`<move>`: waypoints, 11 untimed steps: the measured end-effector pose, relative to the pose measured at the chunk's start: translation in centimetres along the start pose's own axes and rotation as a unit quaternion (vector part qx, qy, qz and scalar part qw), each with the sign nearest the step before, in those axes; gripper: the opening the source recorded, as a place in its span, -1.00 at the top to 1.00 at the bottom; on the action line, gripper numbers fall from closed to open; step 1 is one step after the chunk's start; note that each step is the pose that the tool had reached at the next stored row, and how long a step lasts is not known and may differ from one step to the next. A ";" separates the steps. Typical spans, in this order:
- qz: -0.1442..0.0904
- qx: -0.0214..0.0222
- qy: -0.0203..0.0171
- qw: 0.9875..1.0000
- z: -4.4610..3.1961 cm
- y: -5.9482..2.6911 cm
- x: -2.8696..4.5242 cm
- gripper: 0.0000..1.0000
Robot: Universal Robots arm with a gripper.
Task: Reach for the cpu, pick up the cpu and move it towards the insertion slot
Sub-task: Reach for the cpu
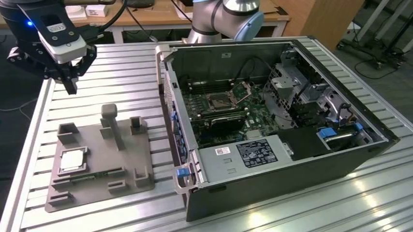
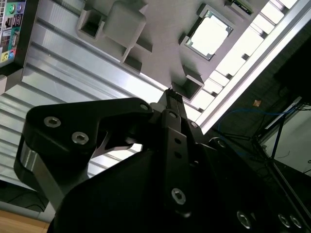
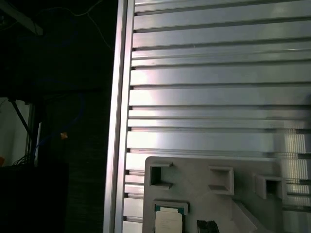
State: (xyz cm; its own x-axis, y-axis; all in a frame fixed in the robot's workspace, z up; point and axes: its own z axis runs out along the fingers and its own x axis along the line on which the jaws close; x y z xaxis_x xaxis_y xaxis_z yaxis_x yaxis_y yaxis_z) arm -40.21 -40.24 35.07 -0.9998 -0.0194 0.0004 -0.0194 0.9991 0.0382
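Found the gripper (image 1: 70, 89) closed and empty, poised over the table (image 1: 123, 67) at 12 o'clock from the cpu (image 1: 72, 161) in the exterior view. Found the cpu seated at the grey tray's (image 1: 129, 162) 9 o'clock, untouched. Judged best: opened wide, centred overhead, lowered straight, pinched edges only.

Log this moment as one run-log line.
stage: reach | gripper: shut, empty, above table | cpu: in grey tray, untouched | insertion slot: flap up
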 end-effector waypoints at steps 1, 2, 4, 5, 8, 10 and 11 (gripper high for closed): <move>0.000 0.000 0.000 1.000 0.00 0.00 0.00 0.79; 0.000 0.000 0.000 1.000 0.00 0.00 0.00 0.79; 0.000 0.000 0.000 1.000 0.00 0.00 0.00 0.77; 0.000 0.000 0.000 1.000 0.00 0.00 0.00 0.77; 0.000 0.000 0.000 1.000 0.05 -0.01 0.00 0.52; 0.000 0.000 0.000 1.000 0.13 -0.02 0.01 0.52; 0.000 0.000 0.000 1.000 0.17 -0.04 0.01 0.52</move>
State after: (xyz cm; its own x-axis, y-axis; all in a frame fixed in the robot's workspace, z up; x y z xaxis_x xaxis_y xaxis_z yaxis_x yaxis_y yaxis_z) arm -40.22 -40.27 34.90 -0.9998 -0.0194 0.0003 -0.0194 0.9991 0.0382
